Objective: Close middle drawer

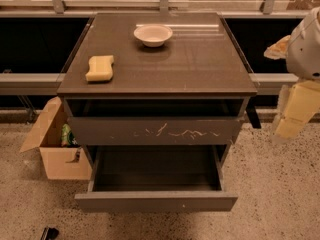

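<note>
The middle drawer (155,201) is dark grey-brown with a plain front. It stands pulled far out of the cabinet (160,59), and its inside looks empty. Above it, the top drawer with white scratch marks (155,130) is out a little. The lowest drawer is hidden under the open one. My gripper (294,115), with cream-coloured fingers, hangs from the white arm (307,44) at the right edge. It is to the right of the cabinet higher than its top and touches nothing.
A white bowl (153,34) and a yellow sponge (99,67) lie on the cabinet top. An open cardboard box (55,144) stands on the floor against the cabinet's left side. A low ledge and a glass wall run behind. The speckled floor lies in front.
</note>
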`<action>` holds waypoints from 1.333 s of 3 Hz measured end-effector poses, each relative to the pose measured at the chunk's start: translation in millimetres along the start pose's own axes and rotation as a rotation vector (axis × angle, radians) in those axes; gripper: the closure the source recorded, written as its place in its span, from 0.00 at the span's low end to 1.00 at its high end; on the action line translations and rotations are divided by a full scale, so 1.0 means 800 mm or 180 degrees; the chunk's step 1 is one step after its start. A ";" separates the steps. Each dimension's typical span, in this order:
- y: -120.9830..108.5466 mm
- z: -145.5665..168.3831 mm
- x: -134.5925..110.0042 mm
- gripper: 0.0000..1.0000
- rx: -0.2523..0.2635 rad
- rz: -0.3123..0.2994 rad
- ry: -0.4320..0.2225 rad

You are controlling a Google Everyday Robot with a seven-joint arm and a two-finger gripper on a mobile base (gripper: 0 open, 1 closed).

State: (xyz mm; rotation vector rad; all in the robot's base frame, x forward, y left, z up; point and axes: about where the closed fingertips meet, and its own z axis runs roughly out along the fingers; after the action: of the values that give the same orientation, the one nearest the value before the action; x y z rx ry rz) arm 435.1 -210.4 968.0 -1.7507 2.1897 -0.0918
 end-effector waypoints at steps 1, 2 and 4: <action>0.024 0.043 -0.010 0.00 -0.0111 -0.0222 -0.0166; 0.066 0.127 -0.015 0.00 -0.0407 -0.0413 -0.0324; 0.103 0.194 -0.010 0.00 -0.0606 -0.0494 -0.0287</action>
State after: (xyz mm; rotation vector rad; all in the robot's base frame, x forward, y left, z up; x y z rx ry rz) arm 405.4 -158.3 802.4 -1.9851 2.0542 0.1611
